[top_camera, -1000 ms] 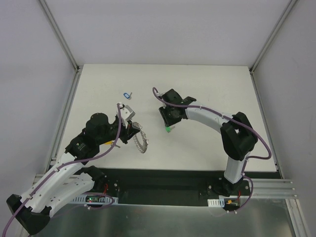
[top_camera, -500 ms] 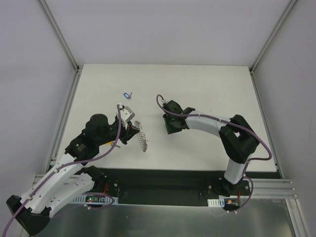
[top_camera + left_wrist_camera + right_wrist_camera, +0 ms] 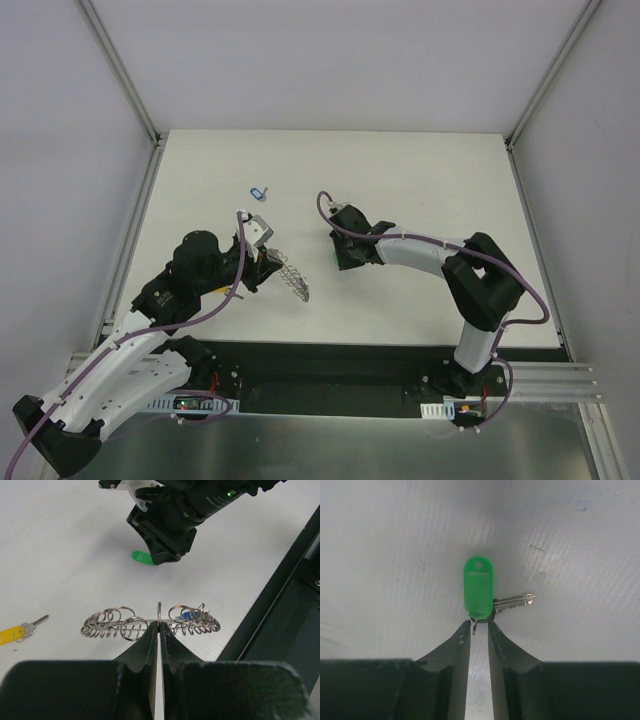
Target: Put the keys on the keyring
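White table (image 3: 420,190) — left fingers (image 3: 147,652) pinch keyring (image 3: 131,625); right fingers (image 3: 457,650) slightly apart at green key (image 3: 477,587).

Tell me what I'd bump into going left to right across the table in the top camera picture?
blue key → keyring → right gripper. I skipped the left gripper: its jaws are shut on the keyring, so the two overlap.

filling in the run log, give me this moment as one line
left gripper: shut on keyring | right gripper: jaws narrowly apart at green key | green key: flat on table, off keyring
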`<state>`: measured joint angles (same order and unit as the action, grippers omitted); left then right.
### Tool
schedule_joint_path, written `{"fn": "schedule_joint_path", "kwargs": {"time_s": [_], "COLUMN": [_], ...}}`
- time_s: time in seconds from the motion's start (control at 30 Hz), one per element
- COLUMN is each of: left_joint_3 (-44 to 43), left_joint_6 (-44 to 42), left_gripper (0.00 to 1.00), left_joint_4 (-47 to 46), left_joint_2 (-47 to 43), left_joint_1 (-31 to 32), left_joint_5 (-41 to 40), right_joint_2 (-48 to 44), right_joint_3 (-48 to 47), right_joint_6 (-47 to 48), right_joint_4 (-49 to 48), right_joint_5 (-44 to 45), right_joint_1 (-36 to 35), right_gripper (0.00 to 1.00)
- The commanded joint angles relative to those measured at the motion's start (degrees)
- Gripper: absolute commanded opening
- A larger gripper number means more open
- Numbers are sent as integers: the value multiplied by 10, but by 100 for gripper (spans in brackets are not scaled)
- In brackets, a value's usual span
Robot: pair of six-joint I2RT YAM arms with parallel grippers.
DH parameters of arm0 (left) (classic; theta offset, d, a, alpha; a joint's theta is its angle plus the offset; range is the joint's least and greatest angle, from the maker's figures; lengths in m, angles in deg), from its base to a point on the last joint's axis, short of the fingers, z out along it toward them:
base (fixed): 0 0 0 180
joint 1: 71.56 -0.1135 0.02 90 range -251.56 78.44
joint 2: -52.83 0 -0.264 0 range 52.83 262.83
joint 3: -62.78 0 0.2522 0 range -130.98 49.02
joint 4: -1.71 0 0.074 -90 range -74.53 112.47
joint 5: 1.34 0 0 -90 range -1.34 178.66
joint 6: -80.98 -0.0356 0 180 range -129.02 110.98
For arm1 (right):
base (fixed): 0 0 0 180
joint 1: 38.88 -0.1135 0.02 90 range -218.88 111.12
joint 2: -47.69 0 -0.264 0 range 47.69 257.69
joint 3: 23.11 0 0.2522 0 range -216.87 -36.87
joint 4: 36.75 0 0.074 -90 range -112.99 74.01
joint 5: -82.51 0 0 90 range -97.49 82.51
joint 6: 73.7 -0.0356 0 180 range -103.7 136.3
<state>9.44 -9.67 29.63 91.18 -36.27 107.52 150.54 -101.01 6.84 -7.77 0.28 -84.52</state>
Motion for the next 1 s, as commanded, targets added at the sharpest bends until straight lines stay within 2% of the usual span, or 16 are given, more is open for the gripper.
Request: {"fn": "schedule_joint_path", "kwargs": {"time_s": [0.0,0.57,0.8,0.97], "left_joint_3": [-2,-4,-5,-7], "left_joint_6": [3,5,5,5], "left_gripper": [0,0,0,0], "left_joint_4": [-25,-25,-25,-25], "left_joint_2": [-6,-4,-3,1], "left_joint_1": [3,3,3,3], "left_joint_5": [-4,0,-1,1], "right_joint_2": [-5,2,8,12], "right_joint_3": [1,9,12,16], "right_joint_6": [-6,-8,-5,1], "right_joint_4": [-14,-6,1,-9], "right_joint_5": [7,5,11,14], "right_joint_1": [-4,-9,-10,-10], "right_gripper": [23,21,19,13]}}
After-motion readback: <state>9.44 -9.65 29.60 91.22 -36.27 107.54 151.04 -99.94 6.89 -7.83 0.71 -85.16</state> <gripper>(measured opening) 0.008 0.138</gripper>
